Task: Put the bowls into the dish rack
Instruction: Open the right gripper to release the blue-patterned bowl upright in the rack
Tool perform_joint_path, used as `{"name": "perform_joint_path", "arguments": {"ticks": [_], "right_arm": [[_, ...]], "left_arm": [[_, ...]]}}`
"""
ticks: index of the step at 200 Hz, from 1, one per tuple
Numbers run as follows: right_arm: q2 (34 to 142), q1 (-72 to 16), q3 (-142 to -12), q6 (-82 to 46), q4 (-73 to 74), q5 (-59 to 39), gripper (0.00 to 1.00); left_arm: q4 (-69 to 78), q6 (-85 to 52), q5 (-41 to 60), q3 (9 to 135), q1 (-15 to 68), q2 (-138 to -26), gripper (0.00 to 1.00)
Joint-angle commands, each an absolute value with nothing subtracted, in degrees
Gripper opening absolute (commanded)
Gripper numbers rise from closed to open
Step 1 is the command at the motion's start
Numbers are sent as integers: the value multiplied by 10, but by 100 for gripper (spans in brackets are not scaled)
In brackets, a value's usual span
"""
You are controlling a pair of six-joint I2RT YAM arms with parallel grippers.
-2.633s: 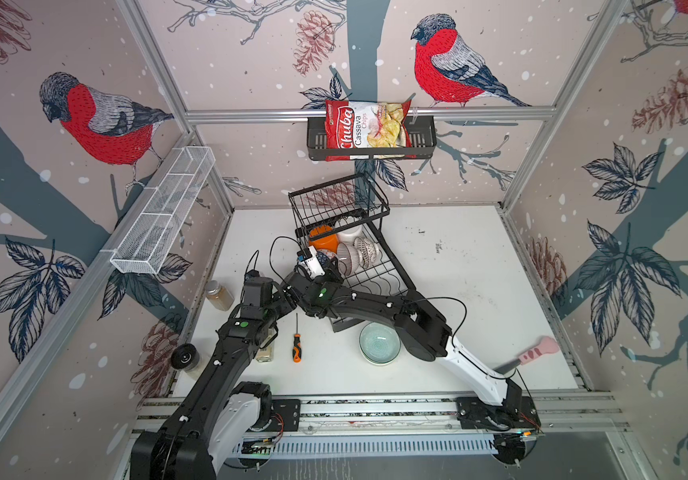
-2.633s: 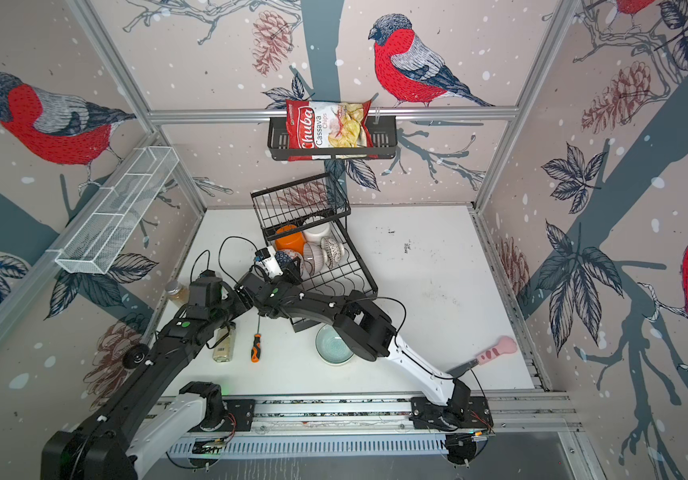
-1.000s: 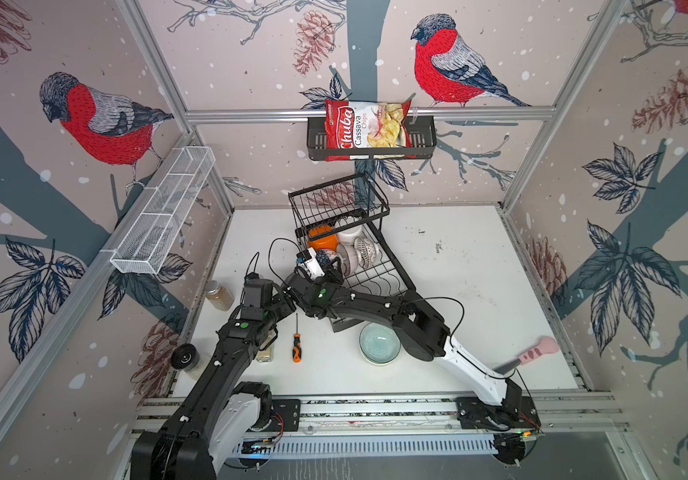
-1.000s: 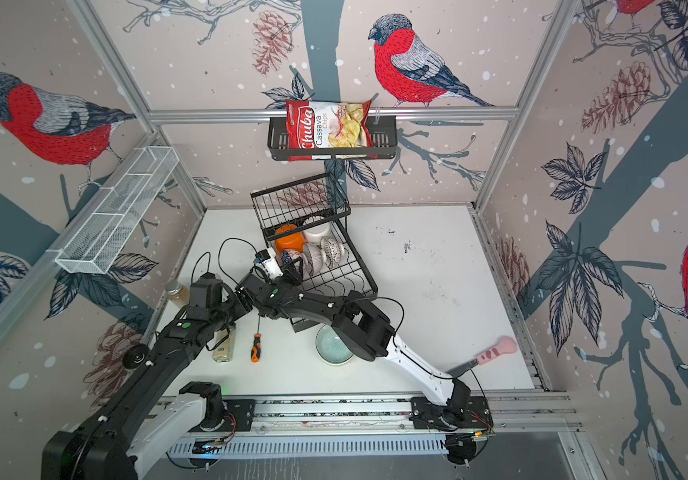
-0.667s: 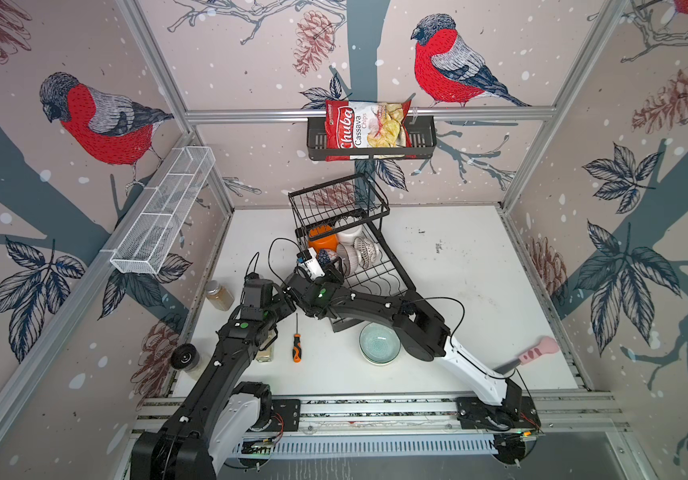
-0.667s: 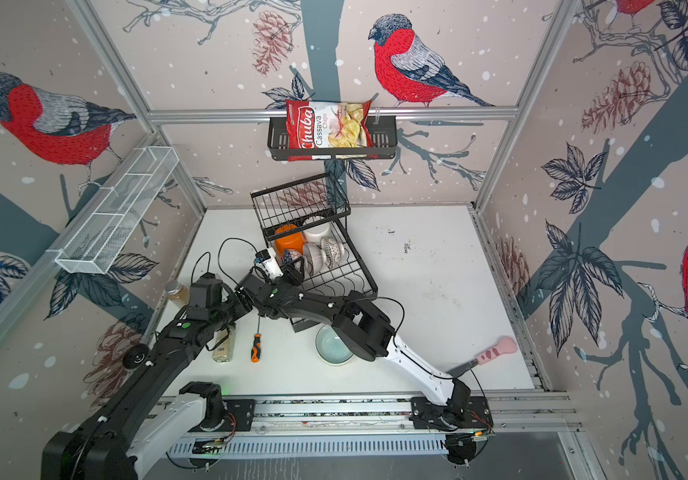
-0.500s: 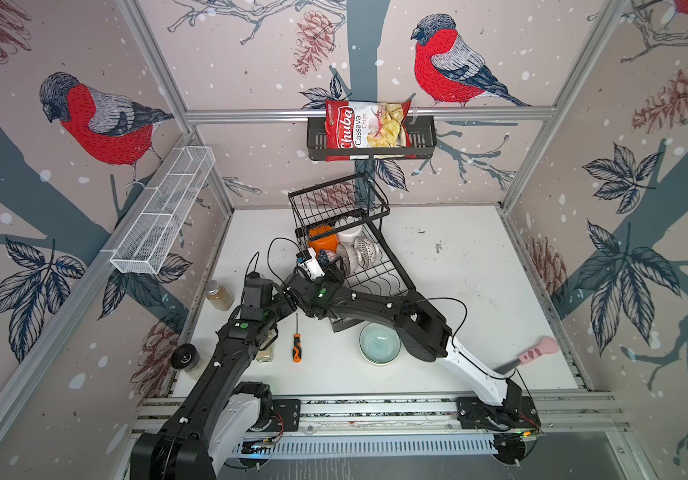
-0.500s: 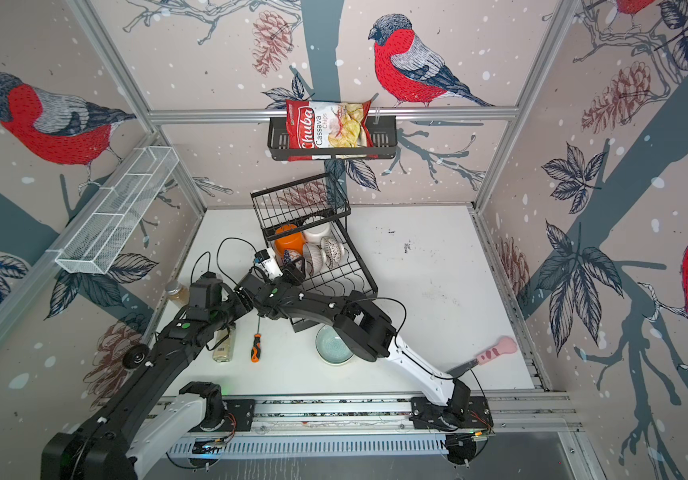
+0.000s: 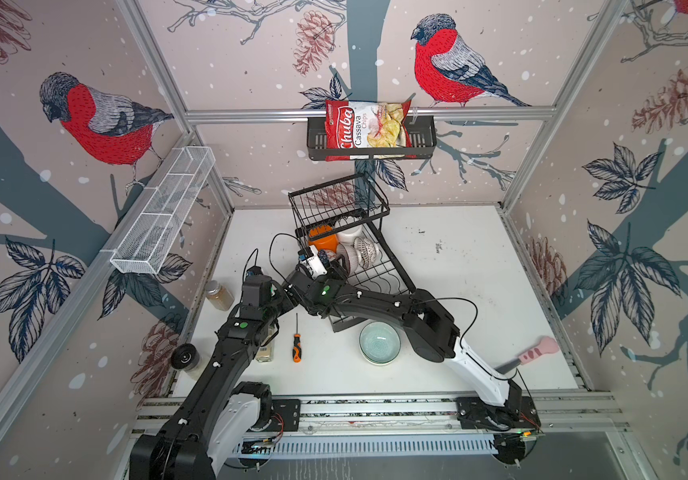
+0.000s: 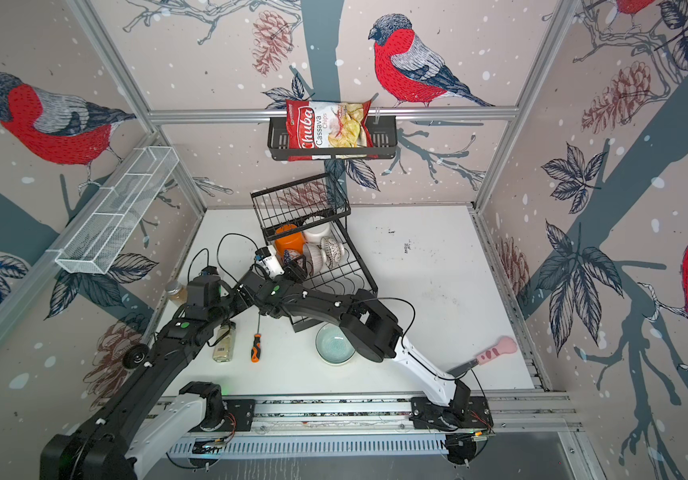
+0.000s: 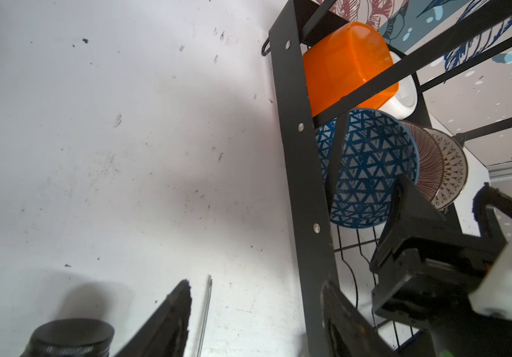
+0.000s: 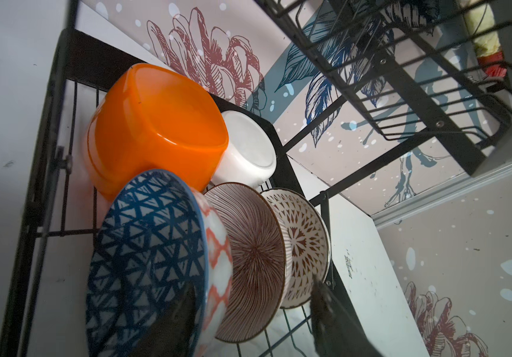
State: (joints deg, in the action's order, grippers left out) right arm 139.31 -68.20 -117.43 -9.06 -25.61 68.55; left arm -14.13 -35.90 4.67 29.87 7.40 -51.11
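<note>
Your right gripper (image 12: pixel 253 296) is hanging over the lower tray of the dish rack (image 9: pixel 336 205) with its jaws standing apart and clamping nothing. One finger is sitting in the mouth of the blue triangle-patterned bowl (image 12: pixel 146 247), and the other is lying past the brown-patterned bowl (image 12: pixel 304 247). That blue bowl is standing on edge in the dividers, in front of the orange bowl (image 12: pixel 155 123) and the white bowl (image 12: pixel 248 148). Your left gripper (image 11: pixel 254 284) is waiting just outside the rack's side frame, jaws likewise apart and empty.

The pale teal bowl (image 9: pixel 379 344) is sitting mouth-up on the table (image 9: pixel 479 291), just beside the rack's near corner, on the base side of both grippers. Being round, it is offering no long axis, so I judge a rim pinch suits. Neither gripper is looking clearly nearer. The right arm's own elbow is crowding the bowl, while the screwdriver (image 9: pixel 296 345) is lying between it and the left arm. Bare table is opening to its right, and free dividers are showing at the tray's near end.
</note>
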Motion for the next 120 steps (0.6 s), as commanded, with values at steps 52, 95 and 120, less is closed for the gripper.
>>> {"name": "perform_joint_path", "arguments": {"ticks": [52, 95, 120], "right_arm": [[1306, -675, -1087, -119, -206, 565, 63], [1290, -671, -1074, -127, -200, 521, 65], [1281, -670, -1070, -131, -195, 503, 65]], "left_arm": [[-125, -345, 55, 306, 74, -517, 67], [-127, -343, 53, 308, 75, -517, 67], [-127, -342, 54, 308, 75, -517, 67]]}}
